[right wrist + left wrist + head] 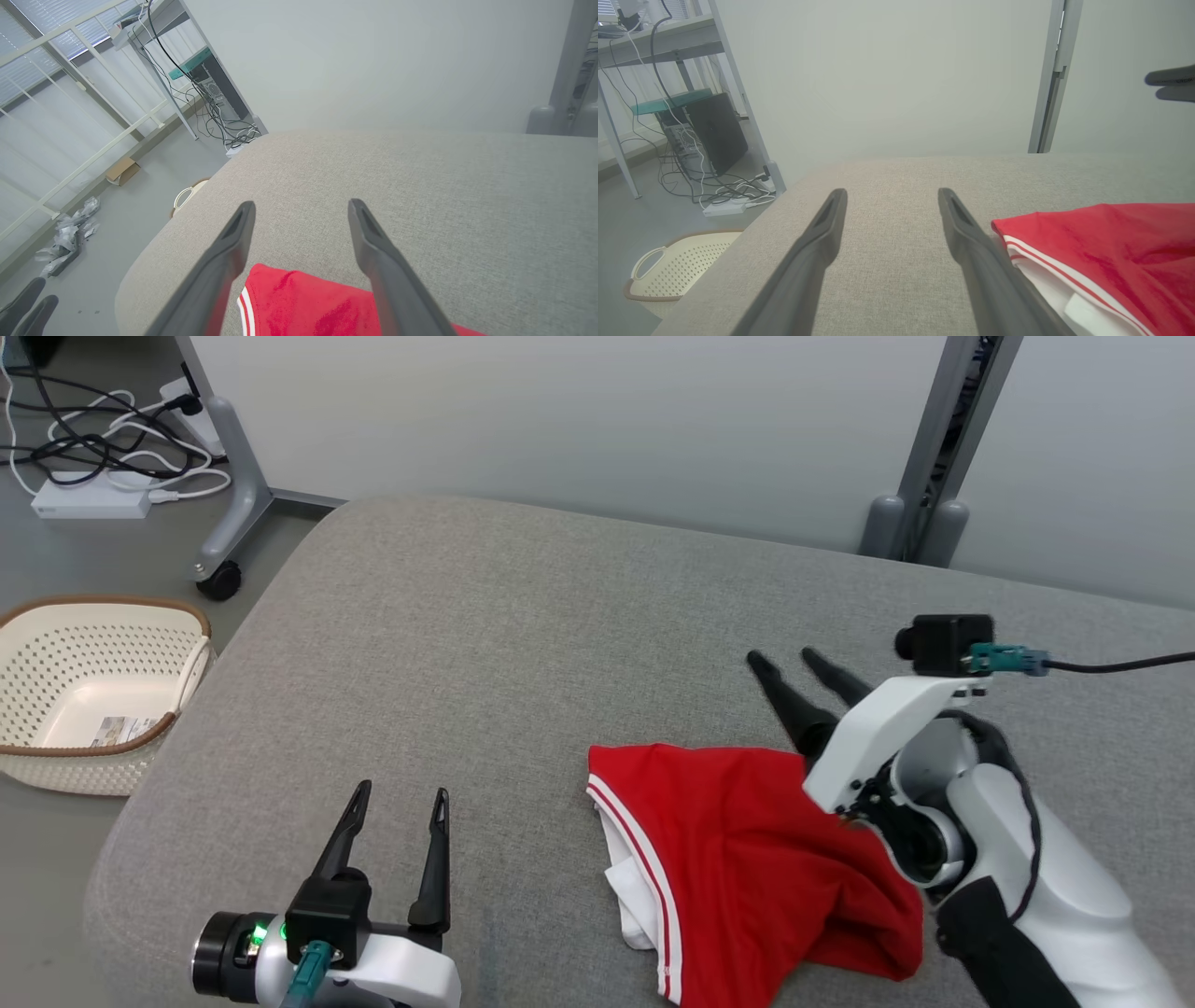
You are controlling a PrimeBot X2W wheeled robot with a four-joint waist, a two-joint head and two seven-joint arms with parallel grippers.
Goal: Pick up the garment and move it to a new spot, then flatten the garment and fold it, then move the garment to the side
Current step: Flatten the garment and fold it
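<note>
The garment [747,859] is red with white stripes along one edge and a white inner layer, lying bunched on the grey cushion [523,635] at the lower right. My right gripper [789,660] hangs open just above its far edge, nothing between the fingers; from the right wrist the red garment [308,308] shows below the open right gripper [301,207]. My left gripper [401,793] stands open over bare cushion to the garment's left, apart from it. In the left wrist view the garment [1106,252] lies right of the open left gripper [892,193].
A cream perforated basket [93,691] stands on the floor left of the cushion. Cables and a white power strip [93,499] lie near a wheeled desk leg [229,523] at the back left. A grey post [943,448] stands behind the cushion.
</note>
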